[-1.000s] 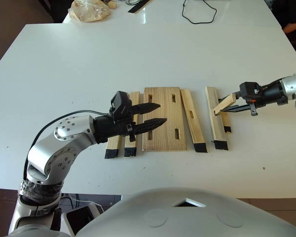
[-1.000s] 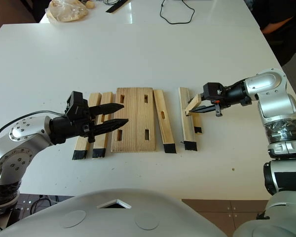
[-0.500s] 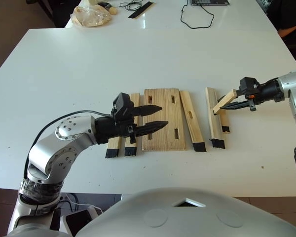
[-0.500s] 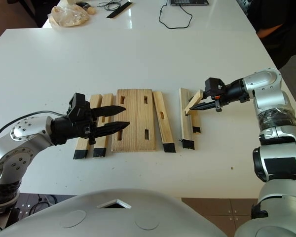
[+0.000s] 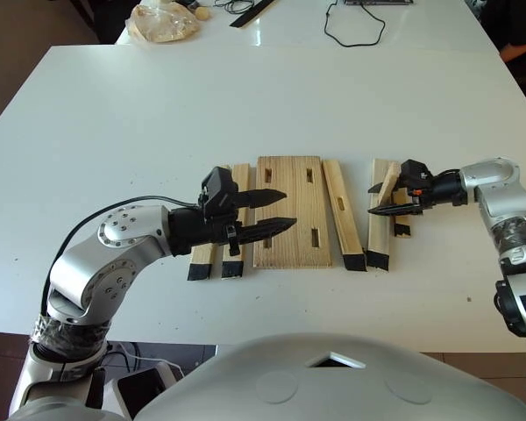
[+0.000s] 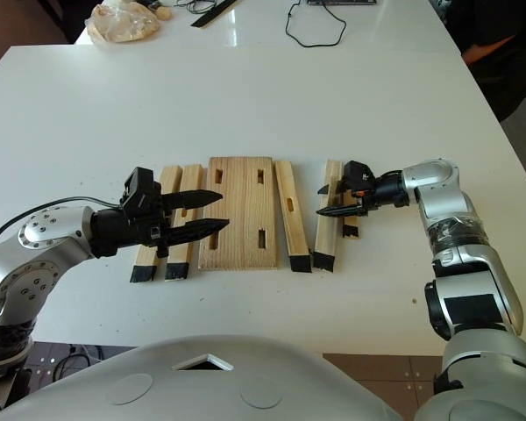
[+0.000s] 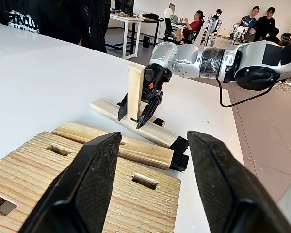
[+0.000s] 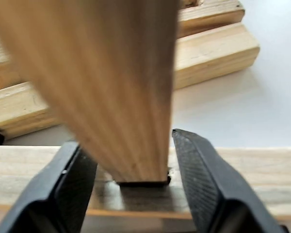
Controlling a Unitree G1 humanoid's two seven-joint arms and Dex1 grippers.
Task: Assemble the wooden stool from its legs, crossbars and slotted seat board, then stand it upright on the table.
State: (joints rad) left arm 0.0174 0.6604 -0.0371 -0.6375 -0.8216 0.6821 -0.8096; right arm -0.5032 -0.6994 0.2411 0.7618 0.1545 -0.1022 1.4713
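Note:
The slotted seat board (image 5: pixel 291 195) lies flat mid-table. Two legs (image 5: pixel 238 189) lie along its left edge. A slotted leg (image 5: pixel 343 215) and another leg (image 5: pixel 380 230) lie to its right, with a short piece (image 5: pixel 402 224) beyond. My left gripper (image 5: pixel 279 210) is open, hovering over the board's left half. My right gripper (image 6: pixel 323 201) is opening around a short crossbar (image 7: pixel 135 91), which stands nearly upright in the rightmost leg. In the right wrist view the crossbar (image 8: pixel 111 82) sits between the fingers (image 8: pixel 208 189), its end set into that leg (image 8: pixel 262 174).
A crumpled plastic bag (image 5: pixel 162 19), a black cable (image 5: pixel 355 31) and a dark bar (image 5: pixel 250 10) lie on the far table. Bare white tabletop (image 5: pixel 158 114) surrounds the parts, and the table's near edge runs just below them.
My right gripper has moved down, turned the crossbar more upright in the rightmost leg and opened around it. The left arm has stayed put.

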